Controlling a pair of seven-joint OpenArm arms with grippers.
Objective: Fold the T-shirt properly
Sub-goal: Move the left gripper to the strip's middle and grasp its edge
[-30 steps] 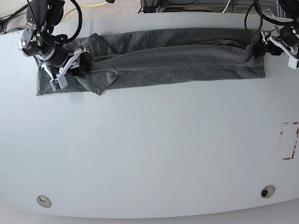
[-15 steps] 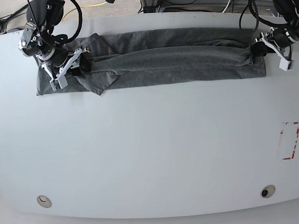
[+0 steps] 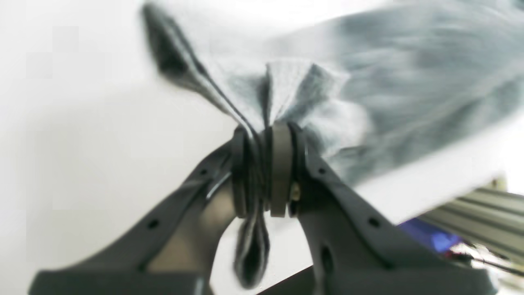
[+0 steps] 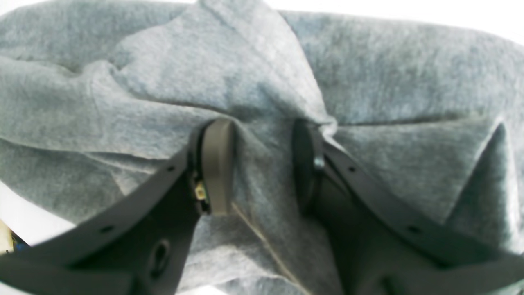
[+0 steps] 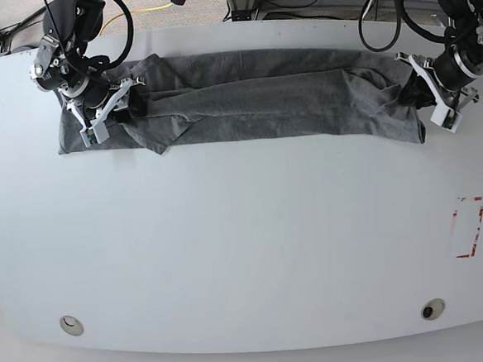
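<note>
Along the far edge of the white tabletop (image 5: pixel 246 247) lay the plain dark heather-grey cotton T-shirt (image 5: pixel 260 97), gathered into a long wrinkled band that ran nearly from one side of the table to the other.

At the band's end on the base view's right, the left gripper (image 3: pixel 262 172) had its two dark pads pressed almost together, with a thin fold of the grey cloth pinched between them. In the left wrist view the fabric fanned upward out of the pinch and a short dark tail of it hung down below the pads; the picture was blurred. In the base view that end of the shirt was bunched and drawn in toward the left gripper (image 5: pixel 422 94), with the corner below it lifted and puckered.

At the other end, the right gripper (image 4: pixel 262 164) stood partly spread, its fingers (image 4: pixel 217 164) set on either side of a raised ridge of cloth. The ridge filled the gap and touched both pads, so the fabric was held between them, loosely bunched rather than flattened. In the base view the right gripper (image 5: pixel 116 107) sat over the shirt's crumpled end, near a pointed flap lying on the table.
</note>
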